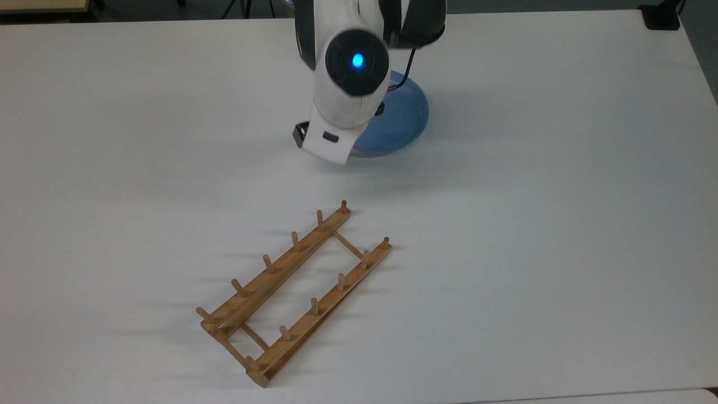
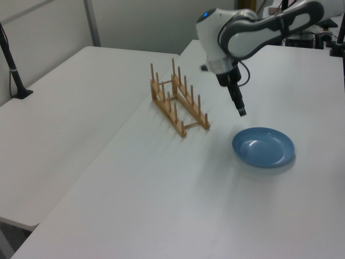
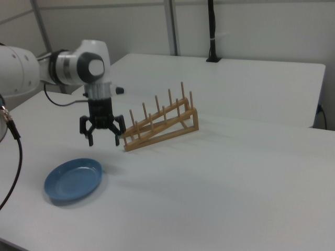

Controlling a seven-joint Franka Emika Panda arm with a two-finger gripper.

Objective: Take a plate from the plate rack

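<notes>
Claw: the gripper [image 3: 103,136] hangs in the air with its two black fingers [image 3: 89,137] spread apart, nothing between them. In the left view it [image 2: 241,111] shows as a thin dark tip pointing down.

Claw against the plate: it sits above the plate's rim on the side that faces the rack, clear of the plate, with table showing between the tips and the blue surface in the right view.

Arm: the white arm [image 1: 348,78] reaches over the plate in the top view, a blue light glowing on its round joint, and covers the plate's left part there.

Plate: the light-blue plate [image 3: 73,180] lies flat on the table, hollow side up, empty. It also shows in the left view [image 2: 264,147] and in the top view [image 1: 401,126].

Plate against the rack: well apart from it, not in any slot.

Rack: the wooden plate rack [image 3: 159,124] stands on the table with its pegs pointing up and every slot bare. In the top view [image 1: 294,292] it lies below the plate and runs on a slant; in the left view [image 2: 178,102] it stands to the plate's left.

Table: a white table [image 1: 561,224] carries both plate and rack.

Beyond the rack: a black post [image 3: 211,31] rises from the table's far edge in the right view.
</notes>
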